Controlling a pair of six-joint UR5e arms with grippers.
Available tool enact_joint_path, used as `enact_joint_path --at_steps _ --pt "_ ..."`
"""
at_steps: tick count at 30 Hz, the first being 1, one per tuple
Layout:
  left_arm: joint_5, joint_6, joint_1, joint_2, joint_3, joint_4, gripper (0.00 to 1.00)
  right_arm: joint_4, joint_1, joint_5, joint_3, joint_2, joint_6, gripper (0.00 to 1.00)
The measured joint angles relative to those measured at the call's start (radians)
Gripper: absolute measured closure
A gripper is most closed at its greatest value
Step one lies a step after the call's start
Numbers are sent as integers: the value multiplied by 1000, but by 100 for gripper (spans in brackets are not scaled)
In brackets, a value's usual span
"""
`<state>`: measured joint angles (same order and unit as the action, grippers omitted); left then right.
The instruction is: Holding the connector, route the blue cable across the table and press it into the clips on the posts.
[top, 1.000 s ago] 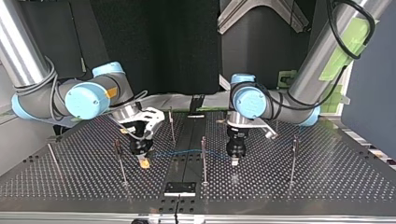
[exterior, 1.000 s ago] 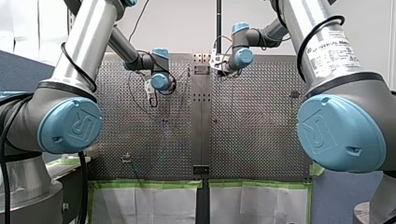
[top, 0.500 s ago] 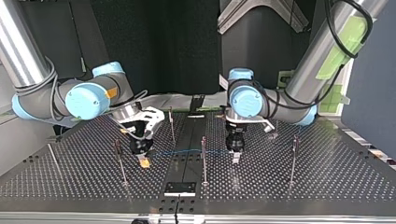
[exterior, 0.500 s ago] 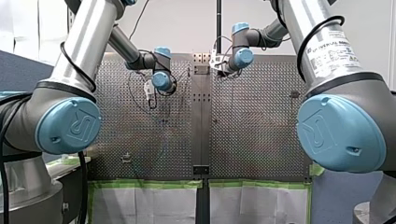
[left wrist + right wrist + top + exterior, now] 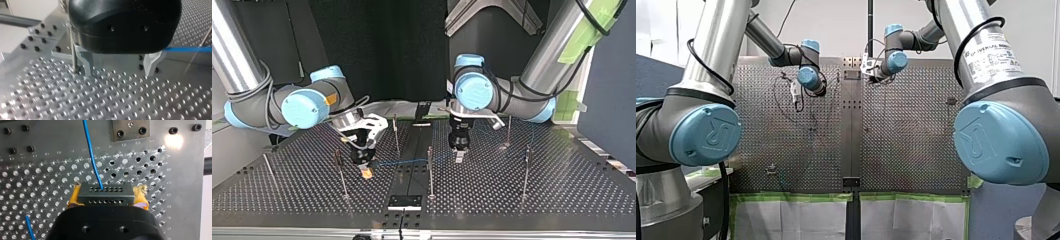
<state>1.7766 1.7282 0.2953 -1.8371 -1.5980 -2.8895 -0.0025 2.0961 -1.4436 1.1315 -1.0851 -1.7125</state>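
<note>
In the right wrist view my right gripper (image 5: 107,199) is shut on the black connector (image 5: 105,193), which sits between its yellow pads (image 5: 74,198). The blue cable (image 5: 91,152) leaves the connector's face and runs ahead over the plate. In the top view the cable (image 5: 407,161) stretches from my right gripper (image 5: 366,171) past the middle post (image 5: 430,170) towards my left gripper (image 5: 458,156). My left gripper (image 5: 120,71) stands open just above the plate, with nothing between its metal fingers (image 5: 86,63). The cable (image 5: 187,49) passes outside one finger.
Several thin posts stand on the perforated table (image 5: 562,195): one (image 5: 396,132) behind my right gripper, one (image 5: 340,175) beside it, two (image 5: 526,170) (image 5: 509,130) at the top view's right. A black plate (image 5: 404,201) lies at the near edge. A post (image 5: 73,57) stands beside my left fingers.
My left arm has lifted and drawn back from the cable towards the far side of the top view, and the cable no longer sits in its fingers. My right gripper has stayed put.
</note>
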Motion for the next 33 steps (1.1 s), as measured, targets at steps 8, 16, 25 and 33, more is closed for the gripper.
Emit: enact_joint_path --at_steps 8,16,25,33 --pt "1 0 37 68 -47 -20 0 5 -3 0 0 -2 3 100" --pt "3 -3 68 134 -86 -32 0 8 -12 0 0 -3 3 100" --pt "31 -39 118 177 -90 -71 0 13 -20 -1 0 -14 3 100" --pt "94 -61 176 206 -89 -57 0 16 -24 -1 0 -27 5 100"
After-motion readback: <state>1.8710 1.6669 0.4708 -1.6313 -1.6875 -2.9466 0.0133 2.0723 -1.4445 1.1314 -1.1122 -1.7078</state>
